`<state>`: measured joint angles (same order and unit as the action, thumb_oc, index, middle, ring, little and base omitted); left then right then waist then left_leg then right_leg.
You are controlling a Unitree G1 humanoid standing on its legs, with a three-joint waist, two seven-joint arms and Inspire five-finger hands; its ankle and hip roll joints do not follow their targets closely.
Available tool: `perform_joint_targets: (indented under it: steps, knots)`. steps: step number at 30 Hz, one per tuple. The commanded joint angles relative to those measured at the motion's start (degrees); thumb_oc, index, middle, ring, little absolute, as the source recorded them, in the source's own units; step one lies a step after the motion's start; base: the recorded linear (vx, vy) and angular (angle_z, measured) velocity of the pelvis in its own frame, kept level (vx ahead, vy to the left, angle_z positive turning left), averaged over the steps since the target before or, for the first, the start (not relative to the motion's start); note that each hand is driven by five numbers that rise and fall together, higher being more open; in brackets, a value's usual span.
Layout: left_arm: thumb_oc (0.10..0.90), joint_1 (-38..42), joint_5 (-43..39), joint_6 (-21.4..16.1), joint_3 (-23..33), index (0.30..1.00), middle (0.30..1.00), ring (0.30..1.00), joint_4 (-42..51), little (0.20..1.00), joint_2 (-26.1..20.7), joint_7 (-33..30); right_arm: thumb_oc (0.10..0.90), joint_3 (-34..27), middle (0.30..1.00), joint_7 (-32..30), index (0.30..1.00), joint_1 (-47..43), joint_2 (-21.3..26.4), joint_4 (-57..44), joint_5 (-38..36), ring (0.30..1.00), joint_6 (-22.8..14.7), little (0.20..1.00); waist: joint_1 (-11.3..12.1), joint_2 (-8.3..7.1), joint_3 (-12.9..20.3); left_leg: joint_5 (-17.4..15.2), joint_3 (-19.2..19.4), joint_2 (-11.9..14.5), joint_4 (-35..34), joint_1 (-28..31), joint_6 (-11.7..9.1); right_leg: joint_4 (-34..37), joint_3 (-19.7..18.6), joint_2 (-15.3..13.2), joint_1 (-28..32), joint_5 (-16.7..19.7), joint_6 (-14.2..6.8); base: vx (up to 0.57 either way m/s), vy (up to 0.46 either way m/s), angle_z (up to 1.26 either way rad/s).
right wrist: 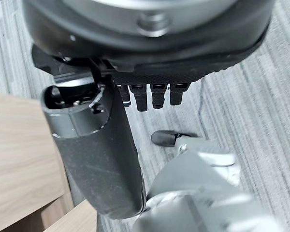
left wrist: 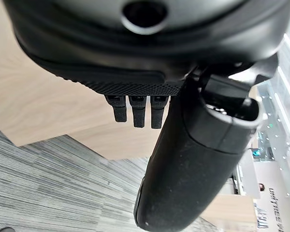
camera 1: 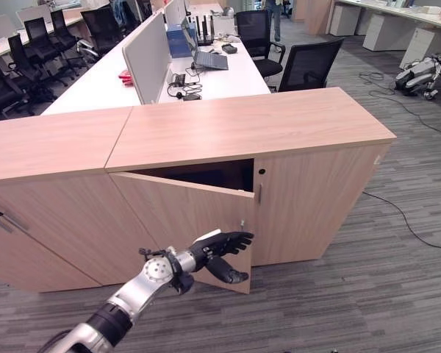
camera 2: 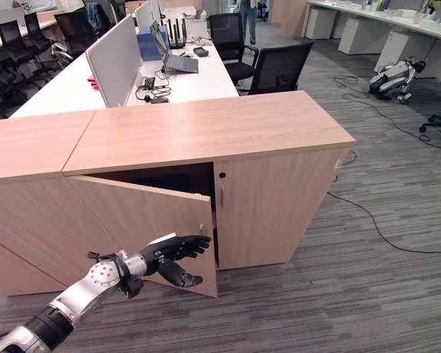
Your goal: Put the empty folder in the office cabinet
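The light wood office cabinet [camera 1: 242, 125] stands before me. Its left door [camera 1: 184, 213] is swung partly out, with a dark gap [camera 1: 206, 175] behind its top edge; its right door [camera 1: 316, 198] is closed. My left hand [camera 1: 220, 250] is low in front of the open door, by its free edge, with fingers straight and pointing at that edge and the thumb [camera 1: 229, 275] spread below. In the left wrist view the fingers [left wrist: 137, 111] are seen in front of the door's wood [left wrist: 38, 96]. My right hand [right wrist: 96, 154] hangs over the grey carpet with straight fingers [right wrist: 150, 96], holding nothing.
A second wood cabinet [camera 1: 44, 191] joins on the left. Behind both are a white desk [camera 1: 220, 81] with a laptop, and black chairs [camera 1: 309, 62]. A robot dog [camera 1: 422, 73] lies on the carpet at the far right, and a cable [camera 1: 404, 217] runs across the floor.
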<state>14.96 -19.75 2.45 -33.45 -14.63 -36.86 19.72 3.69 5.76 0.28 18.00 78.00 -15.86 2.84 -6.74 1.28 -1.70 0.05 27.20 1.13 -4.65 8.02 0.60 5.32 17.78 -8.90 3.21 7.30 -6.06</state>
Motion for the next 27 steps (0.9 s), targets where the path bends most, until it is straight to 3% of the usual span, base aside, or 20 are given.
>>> perform_joint_targets:
  steps: [1,6,7,8,13,22,27]
  knots:
    - [0.800,10.6,1.4,-6.1,3.5,0.900,0.900,0.900,-1.4,0.900,0.3,-0.2,0.800,1.2,0.900,0.7,0.900,1.3,2.6,5.9,0.5,0.900,0.1,0.900,-0.3,2.09,2.4,-8.6,-2.4,2.3,-0.3,4.9,-2.5,-0.3,2.4,3.7,-0.3,-6.8,-1.3,0.00,-0.049,-0.24]
    - [0.800,19.3,8.0,-6.9,3.1,0.900,0.900,0.900,-11.9,0.900,-0.4,-3.2,0.800,1.0,0.900,0.8,0.900,1.4,3.1,6.2,-1.2,0.900,-0.3,0.900,-1.3,2.15,2.9,-8.1,-1.1,2.8,-0.3,5.1,-3.0,-0.3,1.7,4.4,-0.2,-7.2,-1.1,0.00,-0.051,-0.12]
    - [0.800,24.3,12.4,-6.7,2.3,0.900,0.900,0.900,-18.6,0.900,-0.1,-4.6,0.800,0.8,0.900,0.9,0.900,1.5,3.8,6.3,-1.9,0.900,-0.5,0.900,-1.8,2.20,3.1,-7.9,-0.8,2.9,-0.3,5.2,-3.1,-0.3,1.6,4.7,-0.1,-7.4,-1.0,-0.01,-0.025,-0.12]
    - [0.800,24.6,12.4,-6.9,2.2,0.900,0.900,0.900,-18.9,0.900,0.1,-4.7,0.800,0.7,0.900,0.9,0.900,1.5,3.8,6.3,-1.9,0.900,-0.5,0.900,-1.7,2.19,3.0,-7.9,-0.9,2.9,-0.3,5.2,-3.1,-0.3,1.6,4.7,-0.1,-7.4,-1.0,-0.02,-0.031,-0.17]
    - [0.800,36.7,22.3,-6.8,0.3,0.900,0.900,0.900,-37.4,0.900,2.5,-12.2,0.800,0.8,0.900,0.9,0.900,3.1,4.9,5.4,-4.1,0.900,-0.8,0.900,-3.4,2.22,3.0,-7.5,-0.5,2.8,-0.3,5.1,-3.2,-0.3,1.5,4.7,-0.2,-6.9,-1.0,-0.03,-0.014,-0.04]
    - [0.800,48.6,23.1,-7.4,1.7,0.900,0.900,0.900,-52.3,0.900,4.5,-20.8,0.800,2.0,0.900,-0.9,0.900,3.9,4.7,4.2,-5.5,0.900,-1.4,0.900,-6.4,2.73,3.0,-7.7,0.9,2.2,-0.3,4.9,-3.0,-0.3,0.3,4.6,-1.2,-5.8,-1.5,-0.01,0.006,-0.03]
    - [0.800,50.8,22.5,-6.4,2.7,0.900,0.900,0.900,-58.7,0.900,4.1,-22.2,0.800,2.1,0.900,-2.2,0.900,3.5,4.5,3.7,-6.2,0.900,-1.6,0.900,-7.7,3.14,3.1,-7.8,1.9,1.9,-0.3,4.8,-2.8,-0.3,-0.9,4.8,-2.0,-5.1,-1.7,-0.02,0.014,-0.12]
